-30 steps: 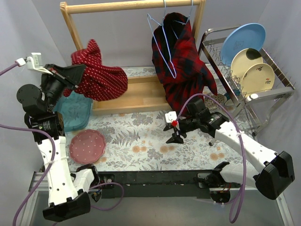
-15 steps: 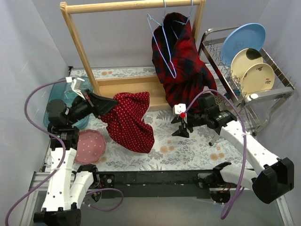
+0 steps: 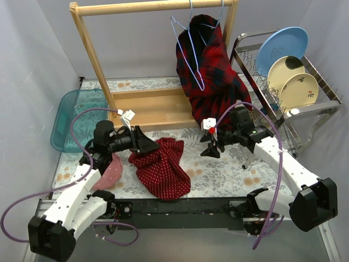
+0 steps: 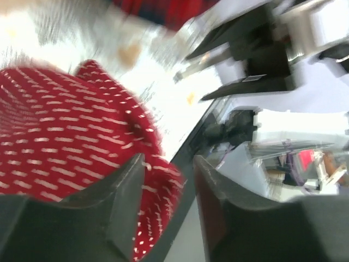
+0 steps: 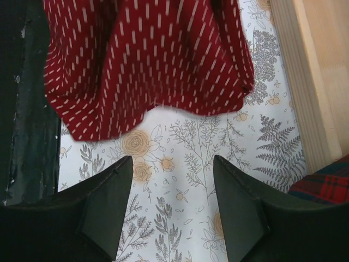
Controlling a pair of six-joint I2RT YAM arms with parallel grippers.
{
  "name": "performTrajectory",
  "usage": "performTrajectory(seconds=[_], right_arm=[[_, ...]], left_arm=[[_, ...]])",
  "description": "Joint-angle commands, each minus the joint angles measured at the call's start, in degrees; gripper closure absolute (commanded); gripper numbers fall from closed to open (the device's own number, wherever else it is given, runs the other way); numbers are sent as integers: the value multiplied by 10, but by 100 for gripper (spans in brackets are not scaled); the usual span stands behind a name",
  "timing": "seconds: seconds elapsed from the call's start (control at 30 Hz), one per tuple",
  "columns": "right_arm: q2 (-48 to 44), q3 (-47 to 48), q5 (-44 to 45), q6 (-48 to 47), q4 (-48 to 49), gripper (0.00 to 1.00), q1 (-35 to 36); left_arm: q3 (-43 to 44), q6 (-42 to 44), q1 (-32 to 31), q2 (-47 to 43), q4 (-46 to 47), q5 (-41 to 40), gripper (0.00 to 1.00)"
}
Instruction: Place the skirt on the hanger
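Note:
The red skirt (image 3: 163, 169) with white dashes is coming down toward the floral mat near the front edge. It also shows in the left wrist view (image 4: 65, 147) and in the right wrist view (image 5: 147, 60). My left gripper (image 3: 144, 144) is raised above the table at the skirt's upper left edge. Its jaws stand apart (image 4: 169, 164) with cloth below them. My right gripper (image 3: 210, 150) is open and empty over the mat (image 5: 172, 164), right of the skirt. A bare light-blue wire hanger (image 3: 188, 49) hangs on the wooden rail (image 3: 152, 7).
A dark red plaid garment (image 3: 210, 76) hangs on a second hanger at the rail's right end. A dish rack (image 3: 322, 98) with plates stands at the right. A teal tub (image 3: 76, 117) and a pink plate (image 3: 112, 170) are on the left. The rack's wooden base (image 3: 158, 106) lies behind the mat.
My left arm swung down from high at the left toward the mat, bringing the skirt from beside the rack post toward the table's front. My right gripper shifted slightly right.

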Motion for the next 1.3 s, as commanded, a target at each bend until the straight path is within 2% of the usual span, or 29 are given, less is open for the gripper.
performTrajectory(seconds=[0.0,0.03,0.1,0.2,0.3,0.37,0.53,0.7,0.8,0.97,1.2,1.27], right_arm=[[5,-6,-7,-6,-5,32,-4],[8,-7,-7,-7,-5,32,-4],[11,-7,-9,-9,-4,32,-4],[17,-8,-21,-11,-5,32,-4],[23,-8,-36,-14,-7,32,-2],[27,-8,-42,-17,-10,32,8],[45,-5,-35,7,14,32,60],[80,-7,102,103,119,33,173],[108,17,153,124,134,35,214],[143,98,105,115,95,38,242],[206,269,76,12,-37,36,317],[242,307,47,-34,-82,37,328]], left_arm=[[20,35,-50,24,-78,-115,46],[28,40,-50,21,-106,-137,35],[55,55,-49,2,-132,-216,27],[76,59,-50,-21,-170,-282,19],[68,43,-49,-40,-199,-356,17],[56,28,-50,-53,-212,-394,12],[11,-30,-49,-89,-223,-395,13],[-13,-59,-50,-79,-236,-400,16],[-13,-74,-50,-67,-246,-376,17],[3,-91,-50,-53,-299,-380,18],[43,-92,-50,-138,-329,-513,14],[48,-96,-50,-168,-327,-549,3]])
